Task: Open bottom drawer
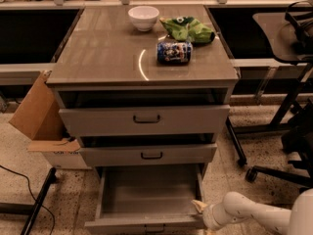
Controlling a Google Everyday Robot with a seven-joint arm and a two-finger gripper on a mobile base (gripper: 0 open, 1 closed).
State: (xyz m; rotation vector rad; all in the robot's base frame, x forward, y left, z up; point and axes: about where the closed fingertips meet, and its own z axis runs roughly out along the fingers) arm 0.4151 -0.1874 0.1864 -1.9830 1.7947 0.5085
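Lower centre: bottom drawer [146, 196], out beneath middle drawer [151, 154]. Lower right: gripper [199, 206] at bottom drawer's right front corner.

A white, rounded arm [259, 213] with speckled joints is seen at lower right, ended by a beige gripper [200, 207].

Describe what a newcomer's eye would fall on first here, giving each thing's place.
The grey flat-fronted bottom drawer stands pulled out at the cabinet's foot, with the robot's pale gripper at its front right corner. On the grey cabinet top sit a white bowl, a crumpled green bag and a blue can lying on its side.
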